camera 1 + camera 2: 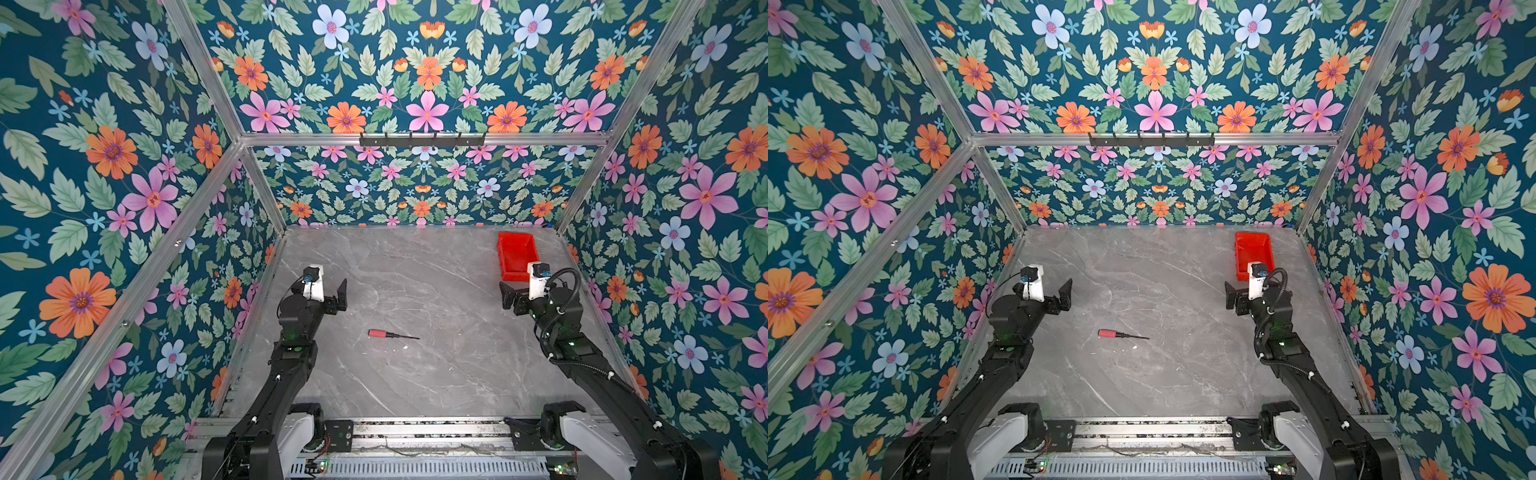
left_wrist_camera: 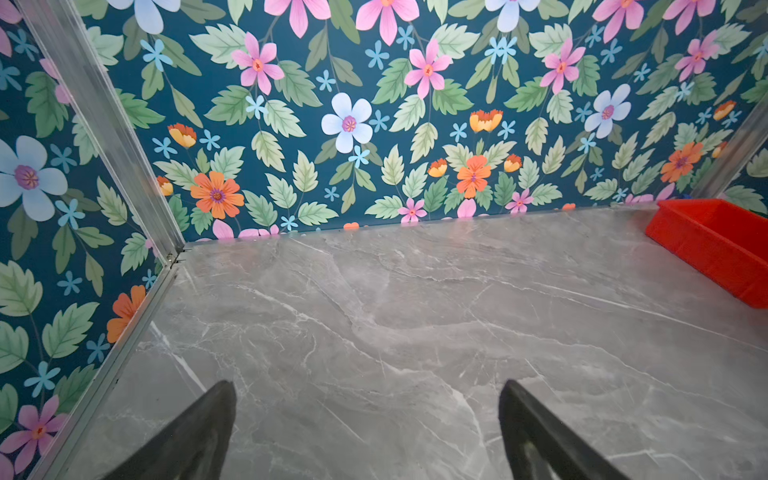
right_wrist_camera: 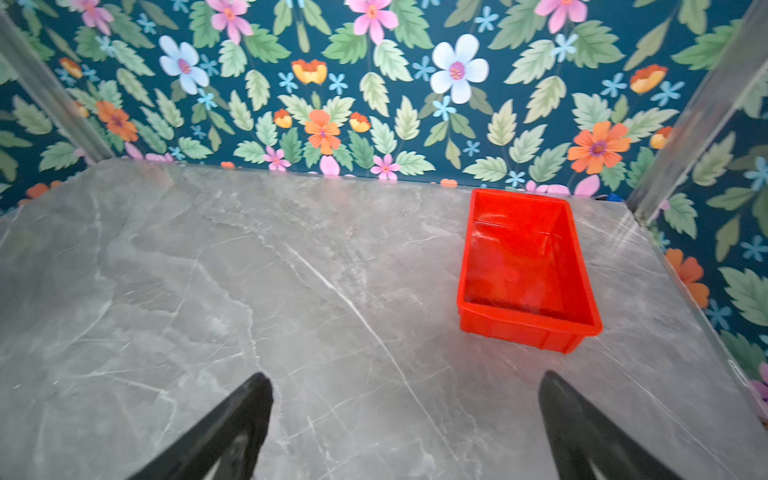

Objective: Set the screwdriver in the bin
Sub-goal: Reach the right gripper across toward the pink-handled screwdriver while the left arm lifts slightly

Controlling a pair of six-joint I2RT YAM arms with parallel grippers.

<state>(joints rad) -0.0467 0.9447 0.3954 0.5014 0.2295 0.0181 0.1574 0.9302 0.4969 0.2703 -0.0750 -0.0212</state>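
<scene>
The screwdriver (image 1: 392, 333) (image 1: 1122, 334), red-handled with a thin dark shaft, lies flat on the grey marble table near the middle, its shaft pointing right. It is out of both wrist views. The red bin (image 1: 515, 249) (image 1: 1253, 248) stands empty at the back right, also seen in the left wrist view (image 2: 715, 245) and the right wrist view (image 3: 524, 266). My left gripper (image 1: 338, 296) (image 2: 368, 384) hovers open, behind and left of the screwdriver, holding nothing. My right gripper (image 1: 509, 296) (image 3: 406, 375) is open just in front of the bin, over bare table.
Floral walls with aluminium frame posts (image 1: 266, 195) close the table on three sides. A black hook rail (image 1: 422, 140) hangs on the back wall. Small white specks (image 1: 405, 348) lie just in front of the screwdriver's shaft. The arm bases sit at the near edge.
</scene>
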